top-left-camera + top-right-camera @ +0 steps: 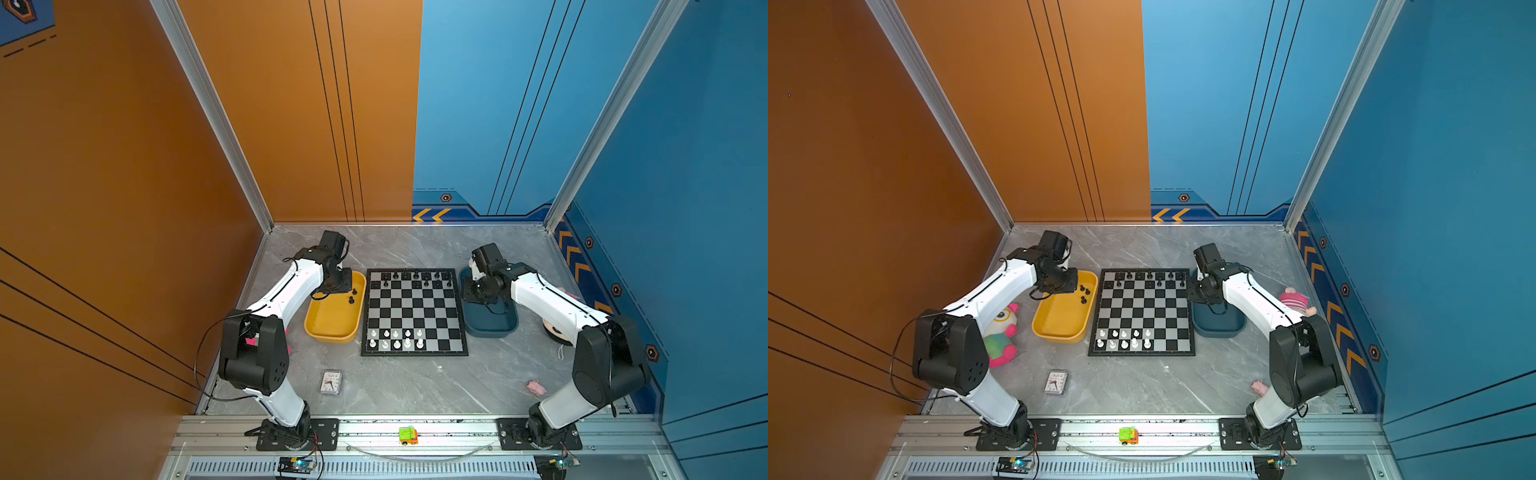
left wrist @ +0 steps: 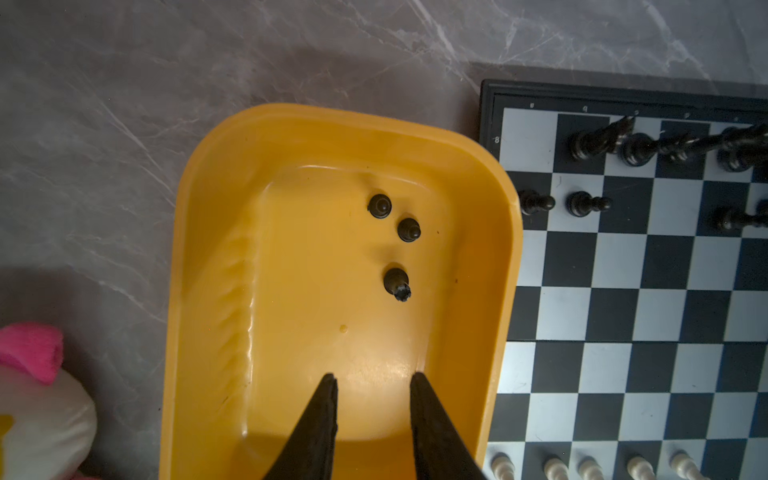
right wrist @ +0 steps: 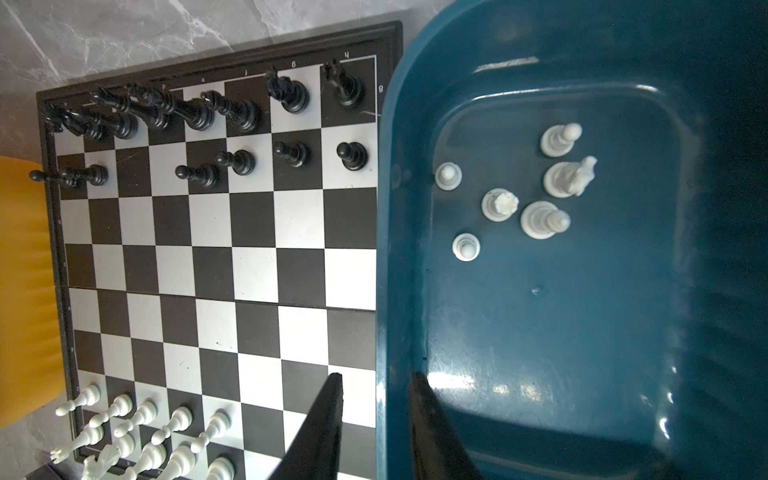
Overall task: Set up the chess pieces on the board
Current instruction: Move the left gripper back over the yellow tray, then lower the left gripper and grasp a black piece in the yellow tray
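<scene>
Left fingers (image 2: 316,424), black wedges, apart and empty over glossy yellow tray (image 2: 199,249); right fingers (image 3: 324,424) likewise astride teal tray (image 3: 390,208) rim.

Both top views look down from high at six o'clock; close wrist views face downward; all share the board (image 1: 414,311).

A robot lab booth — orange wall (image 1: 104,166), blue wall (image 1: 685,166), aluminium frame post (image 1: 216,116), robot arms (image 1: 291,291) bolted to a front rail (image 1: 457,426).

Both top views: right arm (image 1: 544,297) hides the white pieces (image 3: 500,204) in the teal tray (image 1: 492,332); chess pieces (image 1: 397,344) on the board (image 1: 414,309) too small to identify. Left wrist view: plush toy (image 2: 41,411) cut by frame edge.
</scene>
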`<state>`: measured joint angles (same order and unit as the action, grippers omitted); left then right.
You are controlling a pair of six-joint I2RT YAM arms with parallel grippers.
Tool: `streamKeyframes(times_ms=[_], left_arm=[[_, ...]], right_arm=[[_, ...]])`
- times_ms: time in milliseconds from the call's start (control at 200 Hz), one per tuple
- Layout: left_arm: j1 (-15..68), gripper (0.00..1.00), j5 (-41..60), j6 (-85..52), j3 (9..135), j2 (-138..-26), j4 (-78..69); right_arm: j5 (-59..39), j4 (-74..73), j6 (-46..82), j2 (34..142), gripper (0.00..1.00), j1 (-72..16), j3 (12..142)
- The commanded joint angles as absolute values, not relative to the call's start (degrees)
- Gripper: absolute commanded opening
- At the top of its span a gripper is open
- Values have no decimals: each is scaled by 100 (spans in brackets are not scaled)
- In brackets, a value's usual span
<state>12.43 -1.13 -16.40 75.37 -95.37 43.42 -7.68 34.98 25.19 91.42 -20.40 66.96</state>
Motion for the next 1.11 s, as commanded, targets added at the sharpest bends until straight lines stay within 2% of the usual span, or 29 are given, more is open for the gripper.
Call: streamKeyframes(times_ms=[0,656,1101], left_arm=[[1230,31,190,-1722,7484,-9702,4083],[1371,31,187,-1775,7638,-10689,3964],[1389,27,132,-1784,7829,-10987,3964]], right_arm=[[-623,3719,2602,9190,30,-2100,6800],[-517,3709,2602,9097,30,-2083,6629],[-503,3673,2610,8971,30,-2039,6535]])
